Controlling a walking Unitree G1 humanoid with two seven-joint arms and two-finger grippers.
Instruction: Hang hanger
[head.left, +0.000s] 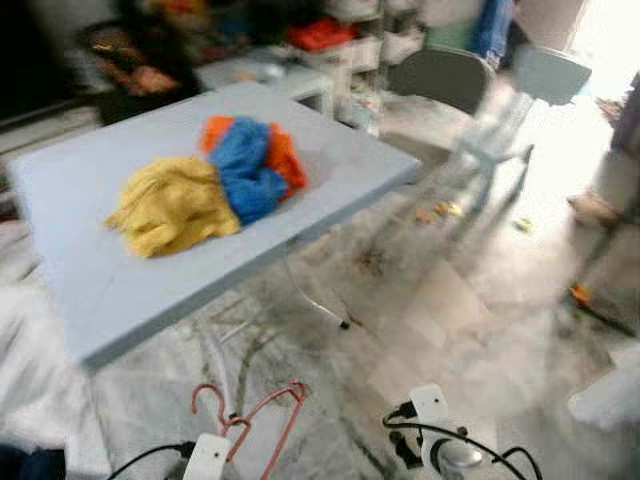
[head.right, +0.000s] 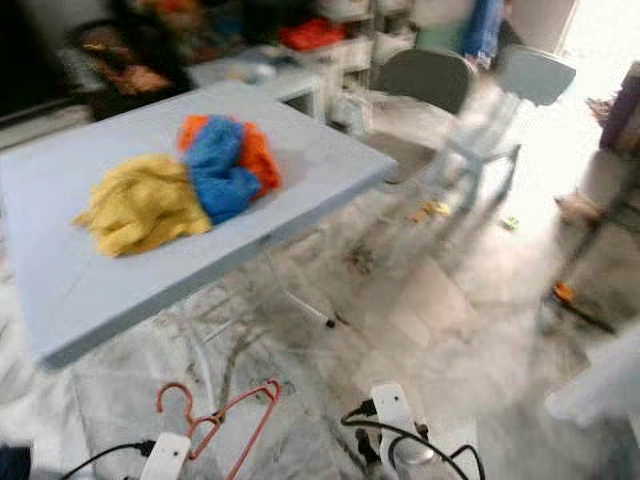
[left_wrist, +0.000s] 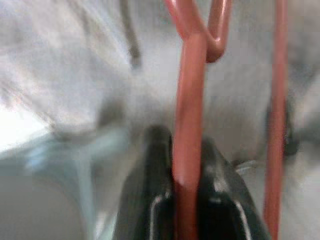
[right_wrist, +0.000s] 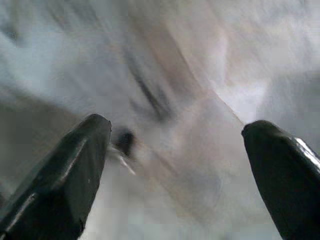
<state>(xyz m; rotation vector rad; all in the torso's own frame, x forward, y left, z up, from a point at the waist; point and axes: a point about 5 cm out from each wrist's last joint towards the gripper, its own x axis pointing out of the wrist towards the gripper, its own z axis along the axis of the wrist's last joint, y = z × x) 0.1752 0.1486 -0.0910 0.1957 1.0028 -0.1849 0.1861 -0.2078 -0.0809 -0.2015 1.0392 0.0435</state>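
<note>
A reddish wire hanger (head.left: 265, 408) is held high over the marble floor at the bottom of the eye views. My left gripper (left_wrist: 186, 185) is shut on one of the hanger's shoulder arms beside its hook, one black finger (left_wrist: 150, 200) on each side. My right gripper (right_wrist: 180, 165) is open with nothing between its fingers (right_wrist: 75, 165), pointing at the floor. The right wrist (head.left: 440, 445) sits low at the bottom right of the left eye view. All views are blurred.
A grey folding table (head.left: 340, 160) stands ahead on the left, carrying a yellow cloth (head.left: 175, 205), a blue cloth (head.left: 248, 165) and an orange cloth (head.left: 288, 158). Two chairs (head.left: 445, 75) (head.left: 548, 72) stand behind to the right. Cluttered shelves (head.left: 330, 35) line the back.
</note>
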